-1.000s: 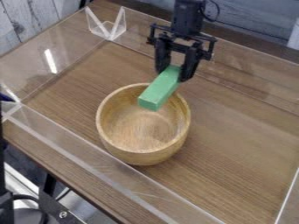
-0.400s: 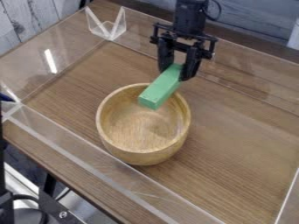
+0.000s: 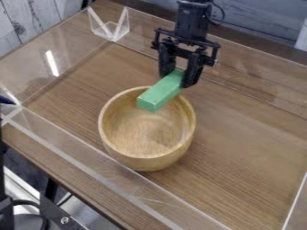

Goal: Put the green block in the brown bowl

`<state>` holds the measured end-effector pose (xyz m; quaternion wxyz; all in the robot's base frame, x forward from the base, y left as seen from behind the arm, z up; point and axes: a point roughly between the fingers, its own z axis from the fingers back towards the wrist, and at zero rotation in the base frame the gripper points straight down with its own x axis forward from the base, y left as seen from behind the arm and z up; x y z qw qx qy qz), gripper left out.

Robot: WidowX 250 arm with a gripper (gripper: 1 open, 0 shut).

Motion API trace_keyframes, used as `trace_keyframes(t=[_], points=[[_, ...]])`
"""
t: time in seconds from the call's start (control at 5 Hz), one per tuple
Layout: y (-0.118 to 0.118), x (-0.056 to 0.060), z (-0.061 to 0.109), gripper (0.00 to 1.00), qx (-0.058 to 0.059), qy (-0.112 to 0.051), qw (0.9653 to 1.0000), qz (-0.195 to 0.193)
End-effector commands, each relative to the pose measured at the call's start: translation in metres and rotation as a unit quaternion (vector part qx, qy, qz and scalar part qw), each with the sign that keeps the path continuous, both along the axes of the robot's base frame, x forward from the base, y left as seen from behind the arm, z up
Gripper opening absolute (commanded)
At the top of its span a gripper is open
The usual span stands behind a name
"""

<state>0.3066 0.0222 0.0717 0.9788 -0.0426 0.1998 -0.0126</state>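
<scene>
Gripper clamped on the green block's upper end; I have the green block tilted over the brown bowl's far rim.

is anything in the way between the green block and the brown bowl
Nothing visible stands in the way: the end effector holds the green block by its far end, and the near end already overlaps the far rim of the brown bowl in this view.

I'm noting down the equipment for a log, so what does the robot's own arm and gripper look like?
The arm is black and slim, built from angular linked segments. The gripper is black too, with two dark jaws. I can't make out any markings at this size.
</scene>
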Motion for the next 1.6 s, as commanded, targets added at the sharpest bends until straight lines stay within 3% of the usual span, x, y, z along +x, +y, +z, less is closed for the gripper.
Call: trace_keyframes(t=[0.0, 0.4, 1.0, 1.4], points=[[0.002, 0.007, 0.034, 0.00, 0.006, -0.046, 0.9989, 0.001], [-0.001, 0.009, 0.027, 0.00, 0.004, -0.044, 0.9990, -0.009], [-0.004, 0.015, 0.022, 0.00, -0.022, -0.016, 0.9993, -0.023], [-0.023, 0.009, 0.027, 0.00, -0.022, -0.025, 0.9986, -0.040]])
